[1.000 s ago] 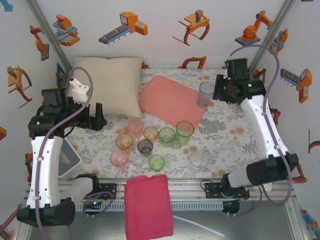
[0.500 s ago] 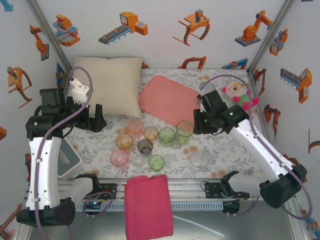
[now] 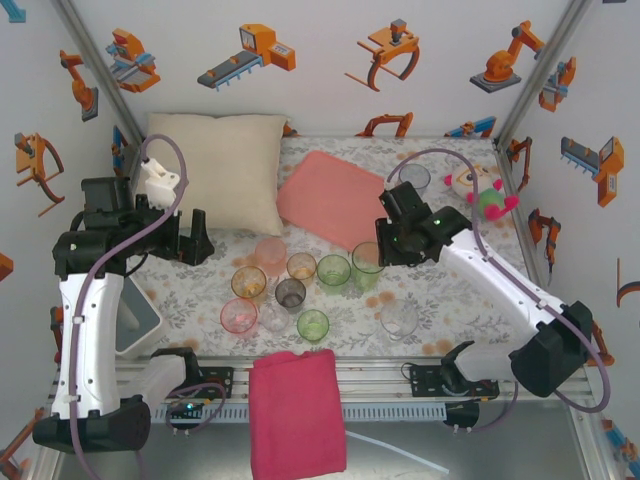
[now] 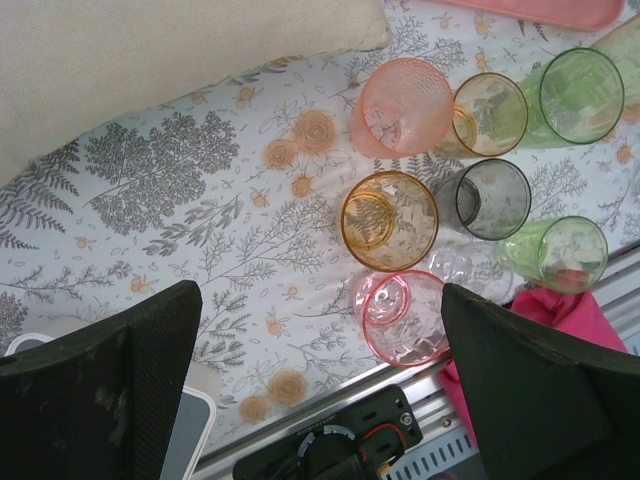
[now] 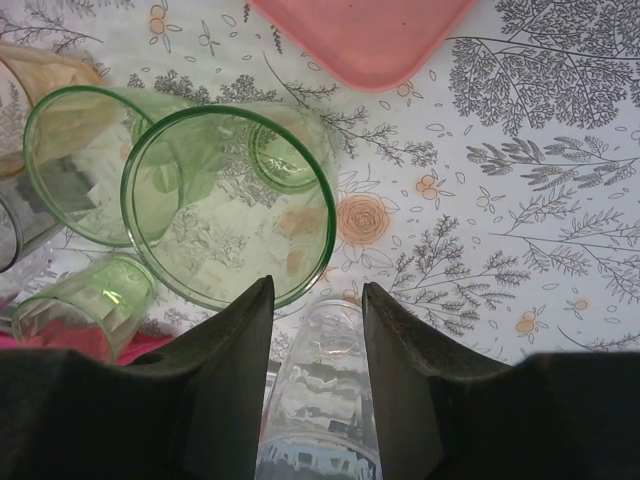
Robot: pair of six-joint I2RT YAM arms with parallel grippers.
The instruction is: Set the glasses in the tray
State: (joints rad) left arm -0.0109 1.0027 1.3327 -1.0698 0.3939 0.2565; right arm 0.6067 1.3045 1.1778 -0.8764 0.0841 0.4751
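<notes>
My right arm (image 3: 500, 270) stretched left, right pincer (image 5: 318, 288) part-open, empty, above tall green glass (image 5: 228, 205); shifted leftward since half-second ago. Left pincer (image 4: 320, 290) wide, empty, unmoved.

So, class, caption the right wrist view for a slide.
Open right pincer beside the tall green glass, clear glass framed in its gap, tray corner beyond.

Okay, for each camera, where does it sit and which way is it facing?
Top external: above and behind the bases, facing down at the table; left arm and right arm show.
Left wrist: looks down on the glasses; the open left gripper shows.
Right wrist: looks down on the tall green glass; the right gripper shows.
Both wrist views catch the tray edge.
</notes>
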